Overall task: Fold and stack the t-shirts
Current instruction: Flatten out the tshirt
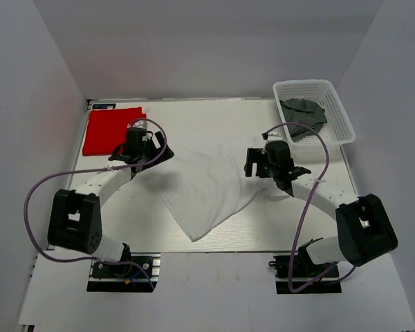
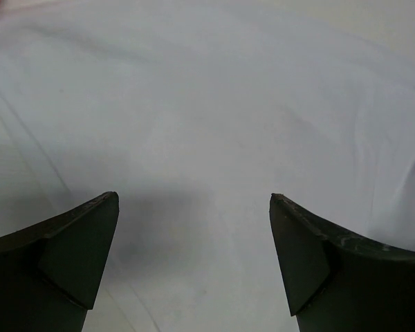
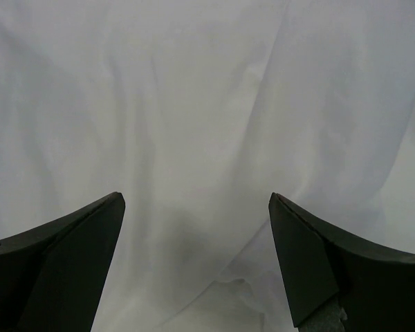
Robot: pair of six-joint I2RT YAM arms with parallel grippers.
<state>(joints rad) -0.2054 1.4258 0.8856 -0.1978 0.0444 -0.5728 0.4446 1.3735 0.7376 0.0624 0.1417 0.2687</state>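
- white t-shirt [image 1: 207, 190] lies spread and wrinkled mid-table, one pointed corner reaching close to the near edge.
- red t-shirt [image 1: 107, 130] lies folded flat in the far left corner, along the left edge of the table [image 1: 214, 111].
- dark grey-green t-shirt [image 1: 303, 114] sits bunched inside the white lattice basket [image 1: 340, 124] at the far right corner.
- bare tabletop shows along the far edge between the red shirt and the basket, and near both front corners.
- left gripper [image 2: 194, 196]: jaws wide apart over the white cloth's left side, not pinching it.
- right gripper [image 3: 197, 196]: jaws wide apart over its right side, likewise not pinching.
- count: three shirts, one basket, two grippers.
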